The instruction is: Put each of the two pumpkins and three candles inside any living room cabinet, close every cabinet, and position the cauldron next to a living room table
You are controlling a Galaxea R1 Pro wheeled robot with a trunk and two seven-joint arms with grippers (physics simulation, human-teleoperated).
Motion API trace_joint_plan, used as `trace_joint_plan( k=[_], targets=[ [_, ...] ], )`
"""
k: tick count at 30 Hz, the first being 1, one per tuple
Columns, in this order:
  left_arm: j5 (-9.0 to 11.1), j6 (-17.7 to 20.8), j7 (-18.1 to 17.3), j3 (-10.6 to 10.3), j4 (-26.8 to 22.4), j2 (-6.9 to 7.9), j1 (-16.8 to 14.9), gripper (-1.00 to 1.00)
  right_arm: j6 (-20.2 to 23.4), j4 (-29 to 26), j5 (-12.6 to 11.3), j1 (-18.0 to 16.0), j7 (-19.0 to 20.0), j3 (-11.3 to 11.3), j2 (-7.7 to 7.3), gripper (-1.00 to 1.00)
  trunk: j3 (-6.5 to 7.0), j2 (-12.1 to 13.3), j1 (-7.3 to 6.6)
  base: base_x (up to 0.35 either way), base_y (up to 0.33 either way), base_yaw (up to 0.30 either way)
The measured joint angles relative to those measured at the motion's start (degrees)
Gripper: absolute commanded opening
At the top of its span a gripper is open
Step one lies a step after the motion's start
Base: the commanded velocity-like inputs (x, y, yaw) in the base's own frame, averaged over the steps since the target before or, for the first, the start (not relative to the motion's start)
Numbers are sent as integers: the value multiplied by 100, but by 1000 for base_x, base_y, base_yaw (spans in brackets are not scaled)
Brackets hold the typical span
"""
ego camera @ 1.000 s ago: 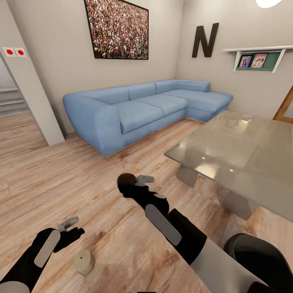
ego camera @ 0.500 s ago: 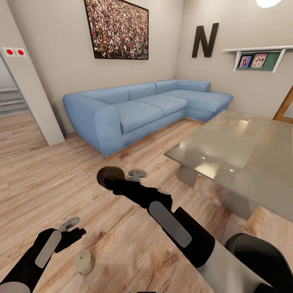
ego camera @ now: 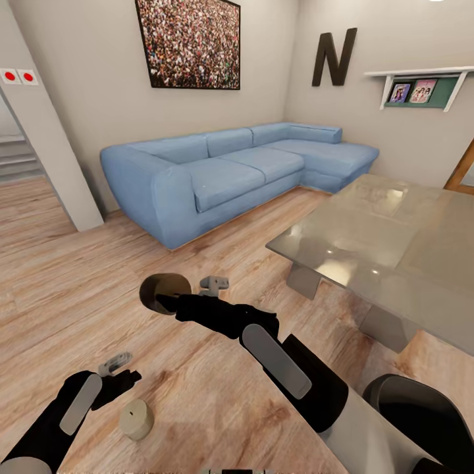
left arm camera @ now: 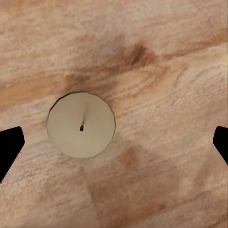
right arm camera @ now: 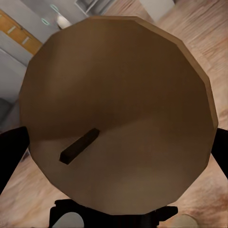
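I stand on a warm wood-plank floor in a living room with pale grey walls. A long blue corner sofa runs along the far wall, under a framed crowd picture; a dark letter N and a white shelf with small photos hang on the right wall. To my right the table, glossy grey and reflective on angled grey legs, carries nothing I can see. The black cauldron sits at the near right, just beside the table.

My right claw is clamped on a tan-brown candle, held out above the floor in front of the sofa. My left claw is spread apart, hovering near left over a pale beige candle that stands upright on the planks; from my left wrist I look straight down on its top, the two dark fingertips wide of it on either side.
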Motion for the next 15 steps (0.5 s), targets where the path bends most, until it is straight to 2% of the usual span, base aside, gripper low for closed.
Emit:
trace_joint_plan(
  k=[5,15],
  targets=[
    [18,-287,27,-7,1,5,2,100,-7,4,0,0,-1,-2,0,-100,-111,-7,13,0,0,0],
    [0,-427,43,18,1,32,2,100,-30,-151,-17,8,29,14,1,-100,-332,-20,38,0,0,0]
  ],
)
